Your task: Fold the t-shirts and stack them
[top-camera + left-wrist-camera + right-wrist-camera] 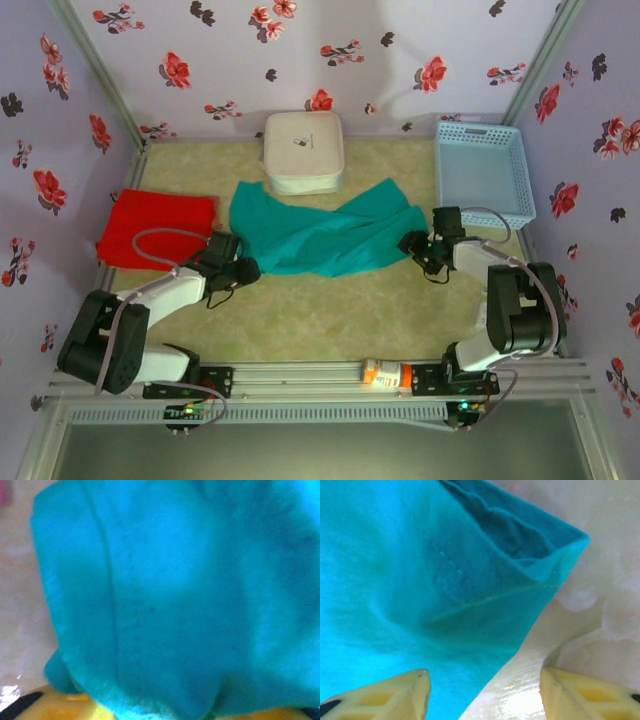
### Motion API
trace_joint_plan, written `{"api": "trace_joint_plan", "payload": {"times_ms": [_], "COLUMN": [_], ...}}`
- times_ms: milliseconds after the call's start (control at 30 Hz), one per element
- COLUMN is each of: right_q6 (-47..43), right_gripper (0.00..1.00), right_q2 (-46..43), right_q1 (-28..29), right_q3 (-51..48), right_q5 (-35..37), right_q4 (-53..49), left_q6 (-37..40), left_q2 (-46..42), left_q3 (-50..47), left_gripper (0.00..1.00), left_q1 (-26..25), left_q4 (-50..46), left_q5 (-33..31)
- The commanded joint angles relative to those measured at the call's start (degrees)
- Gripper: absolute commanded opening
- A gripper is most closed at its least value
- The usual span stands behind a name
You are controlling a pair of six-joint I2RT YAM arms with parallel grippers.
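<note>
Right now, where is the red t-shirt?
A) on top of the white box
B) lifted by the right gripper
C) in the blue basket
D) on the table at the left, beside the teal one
D: the red t-shirt lies flat on the table, left of the teal t-shirt, away from the basket and the white box.

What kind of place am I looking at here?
Probably a robot test booth, not a home: floral-papered panel walls, a left arm and right arm bolted to an aluminium rail, and a teal t-shirt laid out.
</note>
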Motion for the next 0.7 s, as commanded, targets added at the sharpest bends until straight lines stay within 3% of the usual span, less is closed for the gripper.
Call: {"api": "trace_joint_plan", "payload": {"times_ms": [0, 233, 500, 667], "right_q6": [-0.77, -2.53, -2.70, -2.72], "right_gripper": [0.46, 0.00, 0.00, 0.00], "right_q2": [2.84, 0.79, -12.99, -17.51], "right_q1": [0.81, 0.81, 0.73, -0.64], "right_q3": [1.71, 0.98, 0.89, 7.29], "right_q5": [0.30, -0.20, -3.17, -4.70], "right_q4": [4.53, 1.69, -11.33, -20.88], "left_q6": [0.57, 0.13, 0.84, 2.40], "left_q2": [1.70, -3.29, -13.59, -16.11], "left_q3": [1.30, 4.12, 13.93, 22.56], "left_gripper": [0.30, 0.01, 0.00, 0.00], "left_q1": [-0.42, -0.50, -0.33, 1.59], "left_q4": [1.17, -6.33, -26.52, -34.20], "left_q5": [-1.14, -1.15, 1.33, 3.28]}}
